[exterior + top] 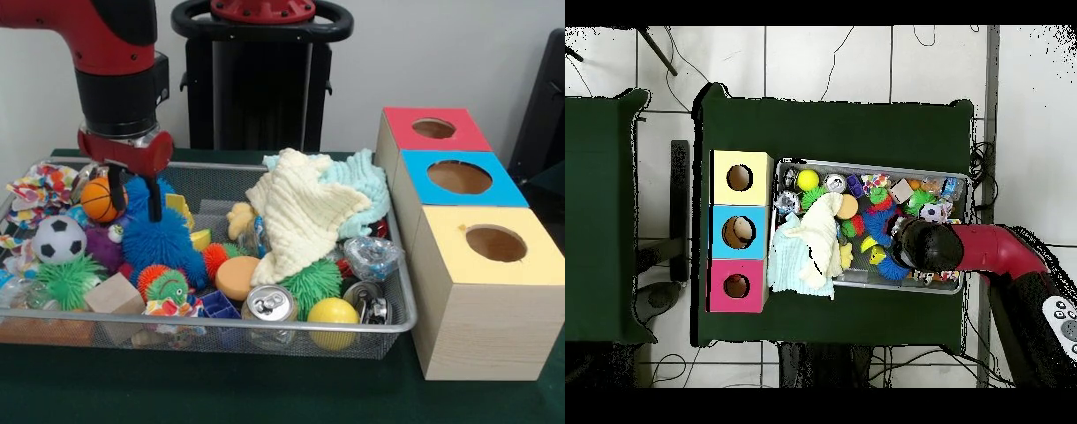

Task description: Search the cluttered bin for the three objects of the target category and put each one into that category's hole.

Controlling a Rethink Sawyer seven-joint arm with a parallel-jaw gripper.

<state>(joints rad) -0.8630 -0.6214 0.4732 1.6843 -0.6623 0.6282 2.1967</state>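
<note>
Bin (402, 325) first: you have a wire mesh tray on the green table (265, 397), crammed with toys, and the three wooden boxes stand just beside it at one end, each with a round hole in its coloured top; the yellow-topped box (494, 265) is nearest the camera in the front view, the blue-topped box (459, 190) sits in the middle, the red-topped box (433, 132) lies farthest. The task does not name the category, so you judge it from what lies on top; balls look a fair guess, and they are scattered: an orange basketball (97, 199) and a soccer ball (58, 239) at the end away from the boxes, a yellow ball (333, 315) by the near rim. A pale cloth (305, 216) covers the box end of the tray and may hide more; lift it later if you come up short. The gripper (134, 196) hangs over the far end, its two dark fingers (154, 203) parted wide and holding nothing, one beside the basketball, the other against the blue spiky toy (163, 243). Centre over the basketball before descending, keep the fingers wide to clear it, and keep off the spiky toy so it does not snag.
</note>
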